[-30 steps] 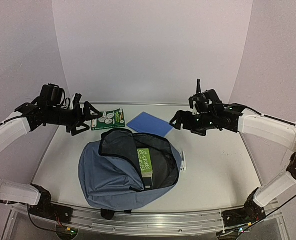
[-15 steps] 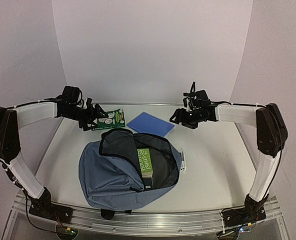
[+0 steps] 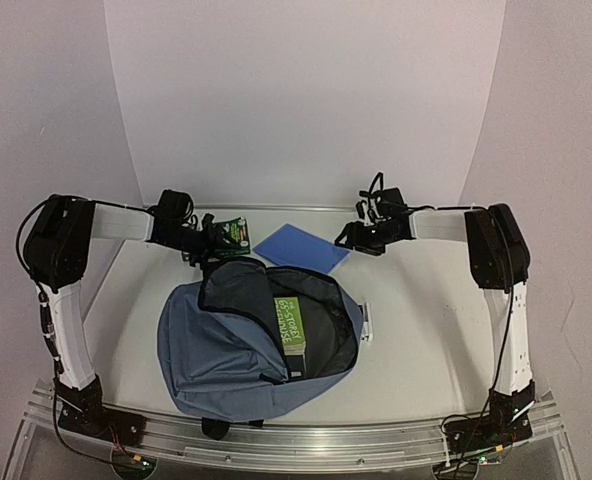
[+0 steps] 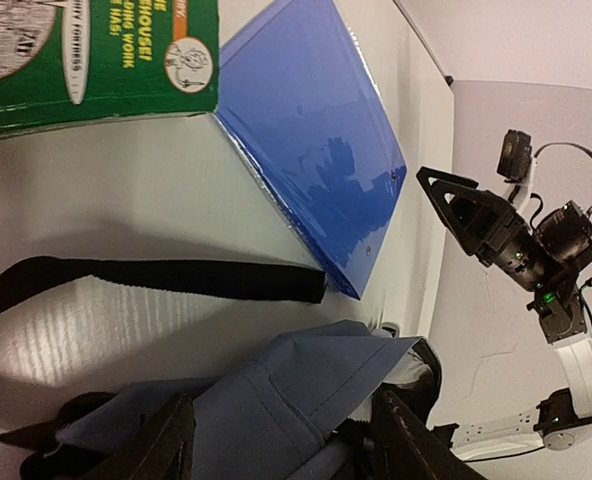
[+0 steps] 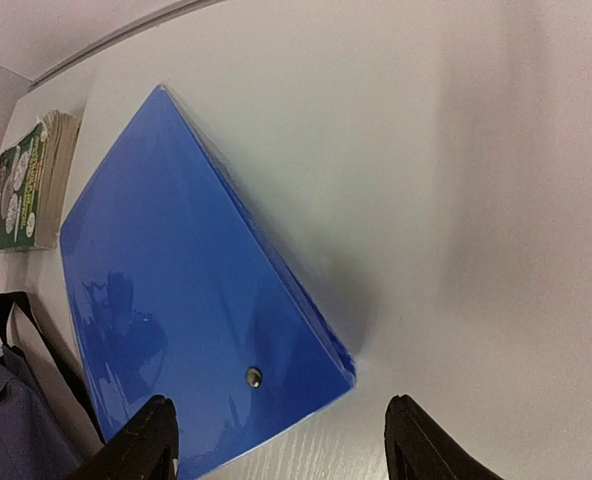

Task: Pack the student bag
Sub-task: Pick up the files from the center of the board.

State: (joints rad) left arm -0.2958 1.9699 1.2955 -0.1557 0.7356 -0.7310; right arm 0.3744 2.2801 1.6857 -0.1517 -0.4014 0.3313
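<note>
- The student bag (image 3: 226,350) is laid at the middle of the table (image 3: 426,320), unzipped. A green-spined book (image 3: 289,325) is stood in its black-lined mouth.
- The bag is made of soft slate-blue fabric, and a black strap (image 4: 146,280) is spread on the table behind it.
- The left gripper (image 3: 211,245) is held over the bag's far rim, its fingers (image 4: 166,445) spread with nothing clasped.
- A green paperback (image 3: 234,233) is partly hidden by that gripper.
- A blue folder (image 3: 301,248) is laid flat just beside the paperback.
- The right gripper (image 3: 344,240) is held at the folder's right corner, fingers parted, nothing gripped.
- A small white thing (image 3: 368,322) at the bag's right side cannot be made out.
</note>
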